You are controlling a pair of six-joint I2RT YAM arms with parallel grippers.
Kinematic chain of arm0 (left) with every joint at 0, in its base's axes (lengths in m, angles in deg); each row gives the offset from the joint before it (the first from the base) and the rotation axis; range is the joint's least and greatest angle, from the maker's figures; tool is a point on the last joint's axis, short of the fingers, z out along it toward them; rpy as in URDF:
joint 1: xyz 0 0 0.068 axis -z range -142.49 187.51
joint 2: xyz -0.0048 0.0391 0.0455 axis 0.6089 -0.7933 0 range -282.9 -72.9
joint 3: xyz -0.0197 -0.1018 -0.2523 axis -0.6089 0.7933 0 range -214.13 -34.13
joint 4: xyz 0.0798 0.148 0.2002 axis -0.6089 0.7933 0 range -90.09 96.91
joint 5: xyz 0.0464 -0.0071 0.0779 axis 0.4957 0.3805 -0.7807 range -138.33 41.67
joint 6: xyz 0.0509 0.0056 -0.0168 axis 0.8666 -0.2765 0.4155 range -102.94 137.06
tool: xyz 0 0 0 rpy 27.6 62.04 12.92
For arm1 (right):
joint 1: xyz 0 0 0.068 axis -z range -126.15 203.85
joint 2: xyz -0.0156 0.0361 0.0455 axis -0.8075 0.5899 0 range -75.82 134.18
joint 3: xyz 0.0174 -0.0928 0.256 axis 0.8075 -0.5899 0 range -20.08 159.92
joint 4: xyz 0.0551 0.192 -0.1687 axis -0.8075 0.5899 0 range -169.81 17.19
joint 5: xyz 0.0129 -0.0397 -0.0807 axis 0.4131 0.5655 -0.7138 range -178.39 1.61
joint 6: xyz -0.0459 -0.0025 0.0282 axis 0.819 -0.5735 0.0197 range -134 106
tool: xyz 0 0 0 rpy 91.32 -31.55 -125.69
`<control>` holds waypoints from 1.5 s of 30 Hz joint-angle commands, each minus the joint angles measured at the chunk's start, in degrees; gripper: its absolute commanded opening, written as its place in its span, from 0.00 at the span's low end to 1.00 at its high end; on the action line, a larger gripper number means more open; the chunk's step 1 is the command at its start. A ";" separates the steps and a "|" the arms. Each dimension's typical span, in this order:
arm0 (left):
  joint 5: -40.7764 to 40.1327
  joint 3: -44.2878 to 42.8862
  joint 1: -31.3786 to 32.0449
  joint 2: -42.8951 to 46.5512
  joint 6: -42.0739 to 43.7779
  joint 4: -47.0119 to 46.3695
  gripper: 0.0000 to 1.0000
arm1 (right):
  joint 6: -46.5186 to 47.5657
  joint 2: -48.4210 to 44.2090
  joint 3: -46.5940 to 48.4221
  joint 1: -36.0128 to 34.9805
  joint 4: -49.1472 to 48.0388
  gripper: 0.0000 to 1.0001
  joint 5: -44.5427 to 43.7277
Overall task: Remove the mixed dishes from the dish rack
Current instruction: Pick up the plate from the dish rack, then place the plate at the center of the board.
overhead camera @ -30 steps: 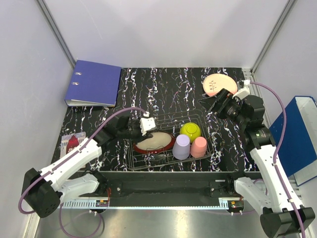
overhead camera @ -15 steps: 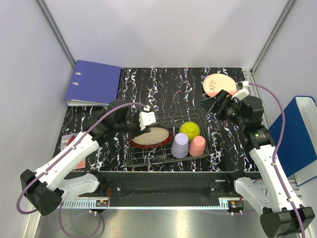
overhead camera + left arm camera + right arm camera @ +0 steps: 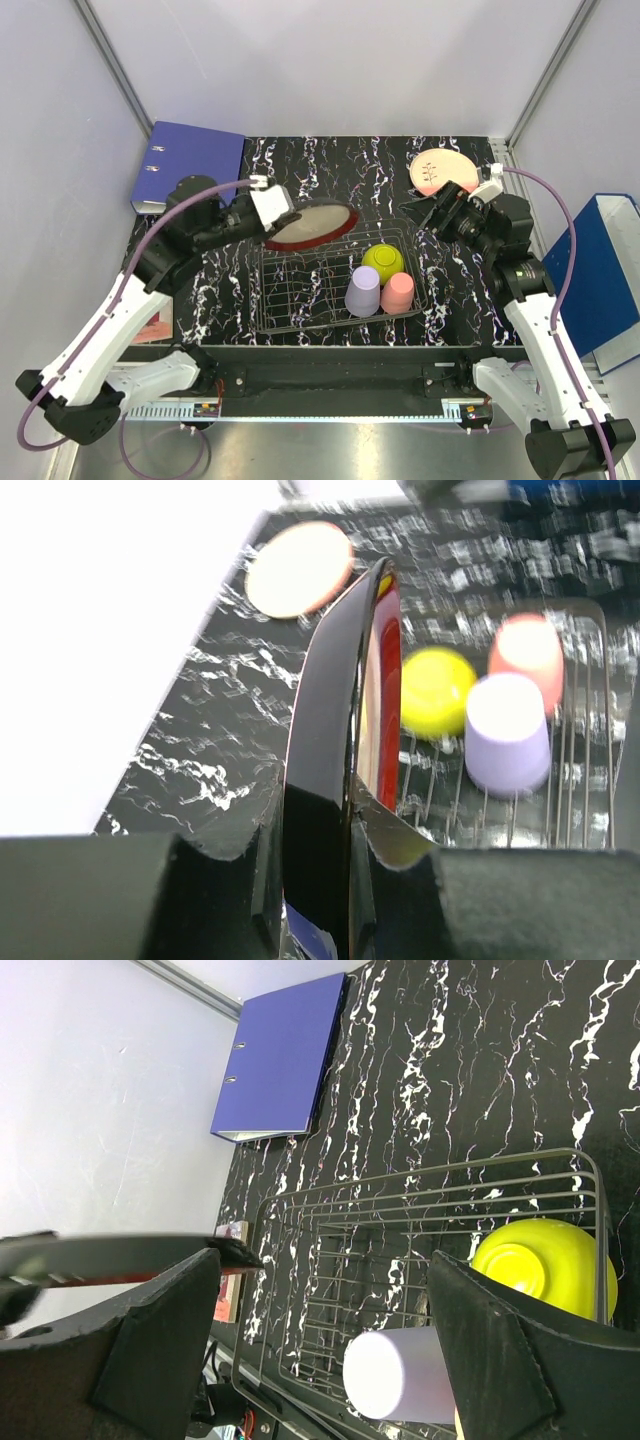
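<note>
My left gripper point(image 3: 268, 217) is shut on the rim of the dark-red-rimmed beige plate point(image 3: 312, 226), holding it in the air above the back left of the dish rack point(image 3: 300, 300). In the left wrist view the plate point(image 3: 345, 750) stands edge-on between the fingers. Inside the rack stand a lavender cup point(image 3: 364, 293), a smaller pink cup point(image 3: 399, 295) and a yellow-green bowl point(image 3: 384, 263), all upside down. The cream-pink plate with a plant motif point(image 3: 442, 170) lies on the table at the back right. My right gripper point(image 3: 432, 212) hangs open beside that plate, with nothing between its fingers.
A blue binder point(image 3: 190, 168) lies at the table's back left. A red and white packet point(image 3: 152, 320) sits at the left, partly under my left arm. Another blue binder point(image 3: 602, 280) stands against the right wall.
My left gripper has lifted the dark-red-rimmed plate out of the rack, up and toward the back left. The right arm has hardly moved.
</note>
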 commanded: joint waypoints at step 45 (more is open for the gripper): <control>13.99 6.35 -7.91 -19.61 -99.18 -62.76 0.00 | -20.18 12.60 4.55 -1.86 -31.00 0.54 18.90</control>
